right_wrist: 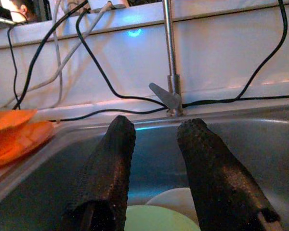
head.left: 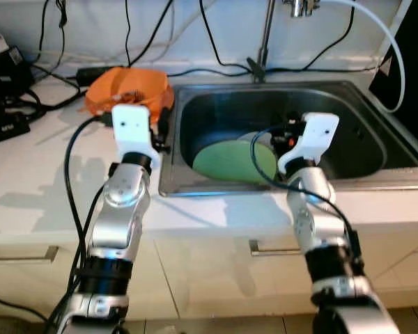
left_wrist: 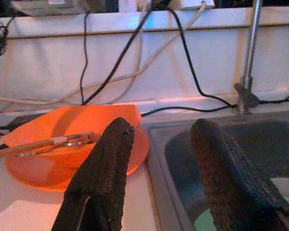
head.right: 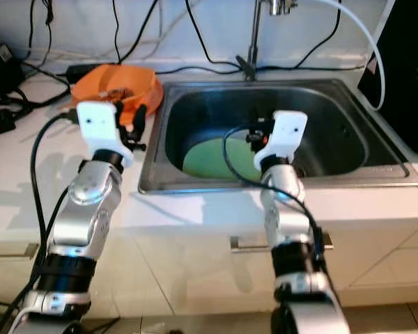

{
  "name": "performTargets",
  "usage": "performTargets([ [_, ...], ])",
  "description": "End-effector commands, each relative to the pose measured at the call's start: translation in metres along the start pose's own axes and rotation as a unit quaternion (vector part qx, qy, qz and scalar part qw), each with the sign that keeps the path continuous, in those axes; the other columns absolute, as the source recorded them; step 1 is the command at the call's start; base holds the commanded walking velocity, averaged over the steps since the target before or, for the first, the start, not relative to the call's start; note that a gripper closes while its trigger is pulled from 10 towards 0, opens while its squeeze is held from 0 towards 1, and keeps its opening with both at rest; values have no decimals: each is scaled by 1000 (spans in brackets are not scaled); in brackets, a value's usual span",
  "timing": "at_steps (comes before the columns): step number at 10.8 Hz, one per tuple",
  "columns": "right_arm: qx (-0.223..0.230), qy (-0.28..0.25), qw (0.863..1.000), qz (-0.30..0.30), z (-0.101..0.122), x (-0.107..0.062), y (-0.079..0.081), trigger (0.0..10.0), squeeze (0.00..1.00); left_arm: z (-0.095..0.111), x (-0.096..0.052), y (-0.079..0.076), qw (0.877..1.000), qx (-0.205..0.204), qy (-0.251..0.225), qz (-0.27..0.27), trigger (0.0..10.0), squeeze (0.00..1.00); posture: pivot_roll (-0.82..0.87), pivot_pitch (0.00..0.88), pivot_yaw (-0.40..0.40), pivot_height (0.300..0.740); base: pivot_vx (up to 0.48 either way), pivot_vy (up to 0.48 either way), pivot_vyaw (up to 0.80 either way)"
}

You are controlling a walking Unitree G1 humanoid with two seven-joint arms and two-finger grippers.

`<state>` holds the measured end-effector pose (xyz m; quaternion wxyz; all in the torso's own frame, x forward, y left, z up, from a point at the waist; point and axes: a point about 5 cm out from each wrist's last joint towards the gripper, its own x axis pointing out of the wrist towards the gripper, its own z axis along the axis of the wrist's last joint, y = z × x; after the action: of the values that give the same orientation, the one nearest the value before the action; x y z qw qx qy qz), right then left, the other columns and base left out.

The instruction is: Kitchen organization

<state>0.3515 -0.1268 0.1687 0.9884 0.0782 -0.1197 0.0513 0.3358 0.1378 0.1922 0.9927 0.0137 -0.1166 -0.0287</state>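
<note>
Green plate (head.left: 230,161): lies flat in the sink (head.left: 376,170), toward its left front, with a white dish (right_wrist: 171,198) partly under or behind it. Orange plate (head.left: 97,94): on the surface (head.left: 35,174) just left of the sink, carrying an orange bowl (left_wrist: 62,125) with what look like utensils (left_wrist: 48,143) in it. Right gripper (right_wrist: 156,159): fingers apart and empty, hovering above the sink over the green plate. Left gripper (left_wrist: 161,159): fingers apart and empty, above the sink's left rim beside the orange plate. Risks, as judged: a flat plate offers no edge, so the fingers may skid on it or knock it against the steel; cables (head.left: 216,38) trail across the surface and could snag an arm; the faucet (head.left: 265,35) stands near any lift path
</note>
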Motion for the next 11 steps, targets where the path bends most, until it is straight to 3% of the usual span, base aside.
performTargets([
  [1, 1, 5, 1000, 2, 0, -1, 4, 10000, 0, -8, -3, 4, 1000, -1, 13, 15, 10000, 0, 91, 0, 38, 740, 0, 0, 0],
  [4, 1, 17, 1000, -11, -3, -2, 5, 10000, 0, -19, -8, 4, 998, -40, 33, 20, 10000, 0, 94, 0, 41, 740, 0, 0, 0],
  [11, -4, 28, 999, -16, -5, -2, 4, 10000, 0, -16, -7, 2, 999, -36, 25, 22, 10000, 0, 93, 0, 41, 740, 0, 0, 499],
])
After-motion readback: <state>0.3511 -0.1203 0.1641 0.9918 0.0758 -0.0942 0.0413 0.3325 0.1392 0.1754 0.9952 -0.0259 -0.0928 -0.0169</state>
